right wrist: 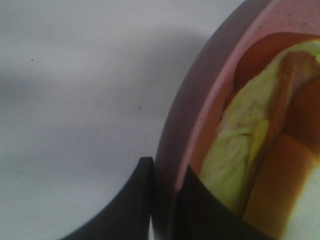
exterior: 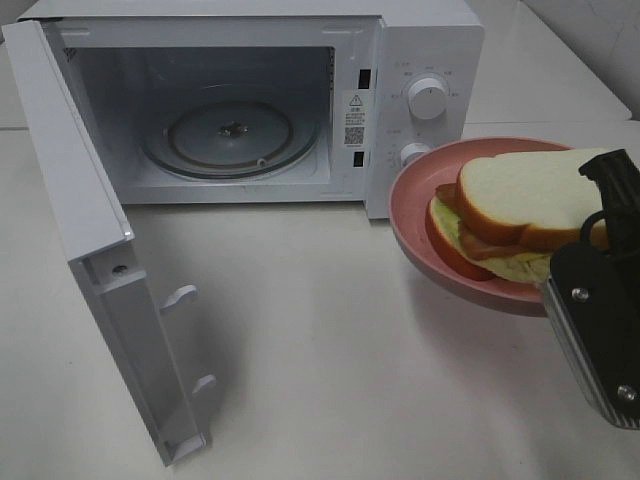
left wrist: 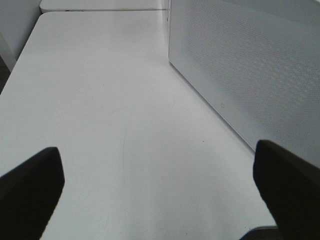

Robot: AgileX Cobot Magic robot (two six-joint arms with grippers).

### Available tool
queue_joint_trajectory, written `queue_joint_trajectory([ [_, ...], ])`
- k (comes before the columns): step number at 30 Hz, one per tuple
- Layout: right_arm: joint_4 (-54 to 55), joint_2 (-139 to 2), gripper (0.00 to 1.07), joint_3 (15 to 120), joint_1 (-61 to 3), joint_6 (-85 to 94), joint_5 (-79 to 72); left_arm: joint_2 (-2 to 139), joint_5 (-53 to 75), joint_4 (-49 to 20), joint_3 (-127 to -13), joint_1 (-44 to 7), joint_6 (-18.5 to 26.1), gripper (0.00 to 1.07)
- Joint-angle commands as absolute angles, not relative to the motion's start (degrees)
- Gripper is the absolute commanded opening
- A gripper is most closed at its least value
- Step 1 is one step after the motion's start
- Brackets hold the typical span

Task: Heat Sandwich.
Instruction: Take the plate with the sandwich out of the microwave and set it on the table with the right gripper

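The sandwich (exterior: pixel 520 205), white bread with a tan crust and yellowish-green filling, lies on a round pink plate (exterior: pixel 415 205). My right gripper (exterior: pixel 565 268) is shut on the plate's near rim and holds it above the table, just right of the microwave's control panel. In the right wrist view the two fingers pinch the pink plate rim (right wrist: pixel 200 100) next to the sandwich filling (right wrist: pixel 235 155). The left gripper (left wrist: pixel 160 190) is open over bare table with nothing between its fingers; the high view does not show it.
The white microwave (exterior: pixel 420 40) stands at the back with its door (exterior: pixel 90 200) swung wide to the left and the glass turntable (exterior: pixel 230 135) bare. A white dotted microwave panel (left wrist: pixel 250 65) stands close beside the left gripper. White table (exterior: pixel 330 350) spreads in front.
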State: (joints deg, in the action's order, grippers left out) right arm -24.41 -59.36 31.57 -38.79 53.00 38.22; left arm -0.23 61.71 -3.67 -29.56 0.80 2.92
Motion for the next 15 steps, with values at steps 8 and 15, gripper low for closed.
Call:
queue_joint_trajectory([
  [8,-32.31,-58.79,0.01,31.57,-38.90,34.03,43.37,-0.63,61.13,-3.90,-29.56,0.97,2.86,0.98],
  [15,-37.07,-58.79,0.01,31.57,-38.90,20.80,47.15,-0.63,61.13,-3.90,-29.56,0.97,2.86,0.98],
])
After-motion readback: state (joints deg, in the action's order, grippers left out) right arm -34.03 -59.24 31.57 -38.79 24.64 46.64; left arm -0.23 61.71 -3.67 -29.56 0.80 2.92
